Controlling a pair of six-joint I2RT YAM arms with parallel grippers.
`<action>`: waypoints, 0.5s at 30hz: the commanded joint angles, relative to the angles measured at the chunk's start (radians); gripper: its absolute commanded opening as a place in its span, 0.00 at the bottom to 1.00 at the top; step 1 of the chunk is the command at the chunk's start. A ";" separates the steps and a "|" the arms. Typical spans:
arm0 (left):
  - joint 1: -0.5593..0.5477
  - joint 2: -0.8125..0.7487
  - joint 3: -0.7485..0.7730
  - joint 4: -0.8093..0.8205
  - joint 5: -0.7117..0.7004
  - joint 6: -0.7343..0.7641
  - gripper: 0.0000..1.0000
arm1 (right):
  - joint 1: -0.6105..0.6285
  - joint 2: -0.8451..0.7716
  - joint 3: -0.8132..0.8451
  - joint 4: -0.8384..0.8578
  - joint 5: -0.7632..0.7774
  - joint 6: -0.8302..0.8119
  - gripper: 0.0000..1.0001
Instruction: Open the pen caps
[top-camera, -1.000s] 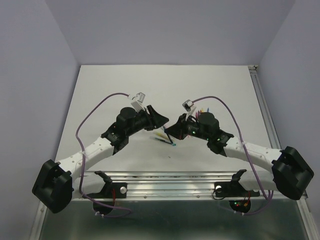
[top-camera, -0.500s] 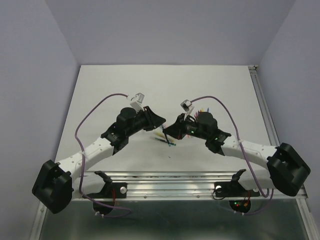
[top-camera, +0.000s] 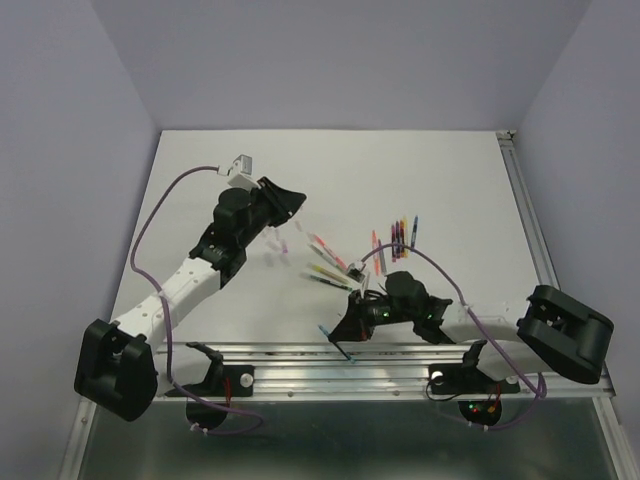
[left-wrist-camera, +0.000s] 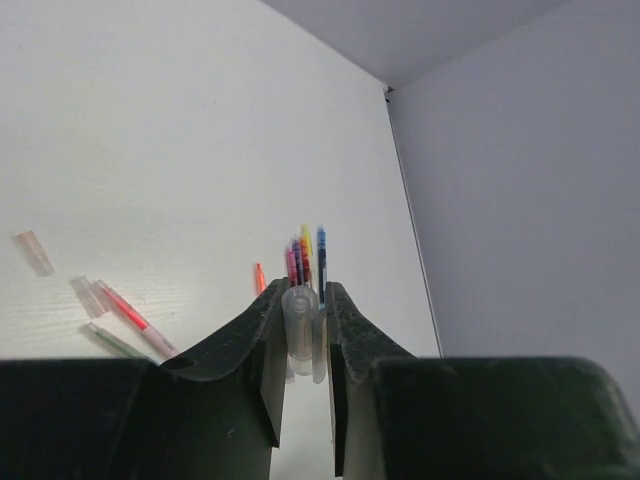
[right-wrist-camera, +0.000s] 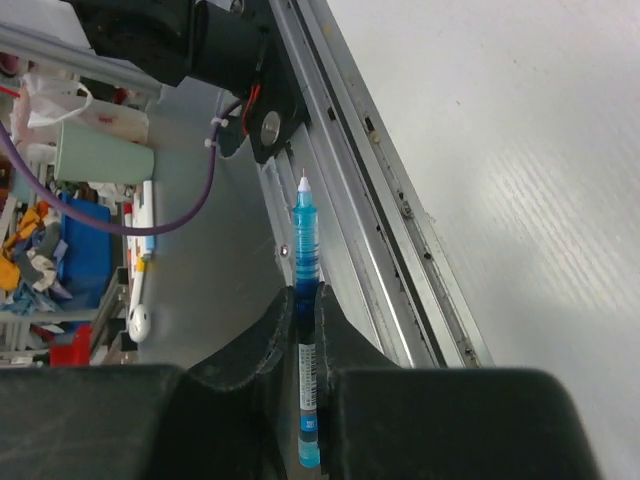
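My left gripper (top-camera: 291, 197) (left-wrist-camera: 303, 292) is shut on a clear pen cap (left-wrist-camera: 299, 322) and holds it above the table's left middle. My right gripper (top-camera: 341, 333) (right-wrist-camera: 305, 292) is shut on an uncapped blue pen (right-wrist-camera: 304, 236) (top-camera: 337, 345), whose tip points out over the near rail. Several loose pale caps (left-wrist-camera: 34, 251) (top-camera: 282, 245) lie on the table below the left gripper. A row of coloured pens (top-camera: 398, 234) (left-wrist-camera: 304, 256) lies at the centre right.
Several loose pens (top-camera: 327, 262) lie scattered mid-table, one of them pink (left-wrist-camera: 133, 315). The aluminium rail (right-wrist-camera: 400, 200) (top-camera: 300, 350) runs along the near edge. The white table (top-camera: 450, 180) extends behind. Clutter (right-wrist-camera: 90, 150) lies beyond the rail.
The grippers were together at mid-table and have pulled apart. The left went back and left with the cap. The right swung to the near edge with the blue pen.
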 joint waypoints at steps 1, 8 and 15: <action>0.011 -0.009 0.062 0.011 -0.009 0.031 0.00 | 0.006 -0.079 -0.017 0.079 0.067 0.051 0.01; 0.011 -0.016 0.082 -0.346 -0.170 0.108 0.00 | -0.025 -0.164 0.130 -0.326 0.374 -0.097 0.01; 0.011 -0.039 0.009 -0.510 -0.279 0.107 0.04 | -0.183 -0.109 0.268 -0.535 0.636 -0.167 0.01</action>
